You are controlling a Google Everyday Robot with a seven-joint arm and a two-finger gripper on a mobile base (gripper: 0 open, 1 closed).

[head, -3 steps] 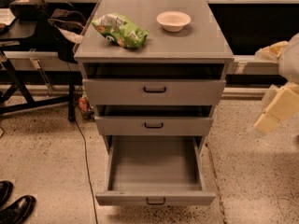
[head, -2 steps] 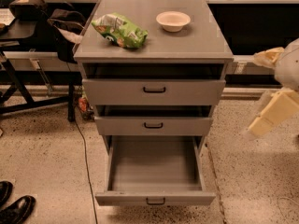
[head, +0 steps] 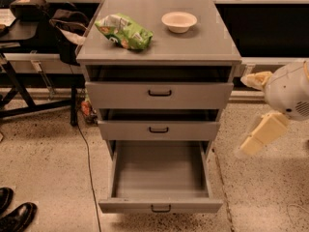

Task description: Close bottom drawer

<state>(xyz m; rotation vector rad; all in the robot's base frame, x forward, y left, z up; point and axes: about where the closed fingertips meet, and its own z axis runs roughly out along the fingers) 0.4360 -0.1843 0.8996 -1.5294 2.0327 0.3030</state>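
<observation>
The bottom drawer [head: 161, 178] of the grey cabinet [head: 159, 47] is pulled far out and its grey box is empty. Its flat front with a small dark bar handle [head: 161, 208] is nearest the camera. The middle drawer [head: 158, 129] and the top drawer [head: 159, 94] each stick out slightly. My gripper [head: 245, 114] hangs in the air to the right of the cabinet at middle-drawer height, apart from it. It is open and empty, with one cream finger [head: 256, 79] up and the other [head: 263, 133] down.
A green chip bag [head: 124, 31] and a white bowl [head: 179, 21] lie on the cabinet top. A black stand with a bag [head: 67, 25] is at the left, and a cable [head: 87, 163] runs along the floor. Black shoes [head: 14, 215] are at the bottom left.
My gripper has moved left, closer to the cabinet's right side, and a little lower. The drawers have not moved.
</observation>
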